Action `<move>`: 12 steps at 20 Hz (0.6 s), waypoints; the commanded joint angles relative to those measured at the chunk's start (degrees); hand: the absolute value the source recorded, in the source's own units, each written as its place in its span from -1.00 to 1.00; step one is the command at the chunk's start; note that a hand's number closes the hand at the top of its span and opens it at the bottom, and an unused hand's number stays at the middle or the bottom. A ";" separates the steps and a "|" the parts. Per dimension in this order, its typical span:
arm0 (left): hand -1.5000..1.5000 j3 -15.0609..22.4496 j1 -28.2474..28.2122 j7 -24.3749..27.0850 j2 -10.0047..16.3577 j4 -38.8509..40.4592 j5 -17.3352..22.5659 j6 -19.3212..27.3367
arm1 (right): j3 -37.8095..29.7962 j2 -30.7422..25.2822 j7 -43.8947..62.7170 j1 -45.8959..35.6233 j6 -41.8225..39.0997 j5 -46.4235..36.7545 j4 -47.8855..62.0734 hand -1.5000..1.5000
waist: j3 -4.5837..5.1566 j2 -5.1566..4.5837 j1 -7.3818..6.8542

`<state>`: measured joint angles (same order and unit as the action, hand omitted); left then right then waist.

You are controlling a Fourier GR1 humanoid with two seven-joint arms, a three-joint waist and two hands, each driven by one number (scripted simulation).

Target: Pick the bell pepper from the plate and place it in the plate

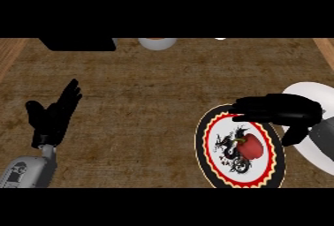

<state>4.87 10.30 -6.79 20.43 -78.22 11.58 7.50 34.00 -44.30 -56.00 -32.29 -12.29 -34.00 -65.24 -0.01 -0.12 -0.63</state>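
right hand [284, 110]: fingers loosely straight, holding nothing, over far rim of patterned plate [201, 141]. left hand [52, 117]: open, fingers up, by worktop's [143, 97] left edge. bell pepper [251, 148]: red, on patterned plate; white plate [313, 90] at right edge. worktop: brown, mottled.

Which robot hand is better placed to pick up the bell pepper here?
Right. The right robot hand hangs over the rim of the patterned plate, close to the bell pepper; the left robot hand rests open far across the counter.
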 commanded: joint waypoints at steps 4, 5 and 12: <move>0.00 -0.39 -3.15 -2.99 -0.83 -6.30 -0.94 -0.23 | 1.23 4.16 -0.85 1.14 0.02 -8.85 0.13 -1.00 | 0.00 0.17 0.13; 0.00 -1.58 -0.68 -1.45 -1.73 -2.29 -1.40 -0.15 | -0.23 2.23 -1.76 0.77 -2.25 -9.34 -0.66 -1.00 | 0.02 0.13 0.46; 0.00 -3.20 2.10 2.95 -3.62 5.95 -3.49 -2.84 | -1.61 8.07 3.84 2.62 -3.08 -15.63 -3.42 -1.00 | 0.04 0.09 0.75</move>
<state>2.39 10.12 -6.35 18.41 -77.39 9.35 5.77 33.94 -38.12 -52.61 -30.50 -12.84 -46.44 -67.49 0.01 0.00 -0.14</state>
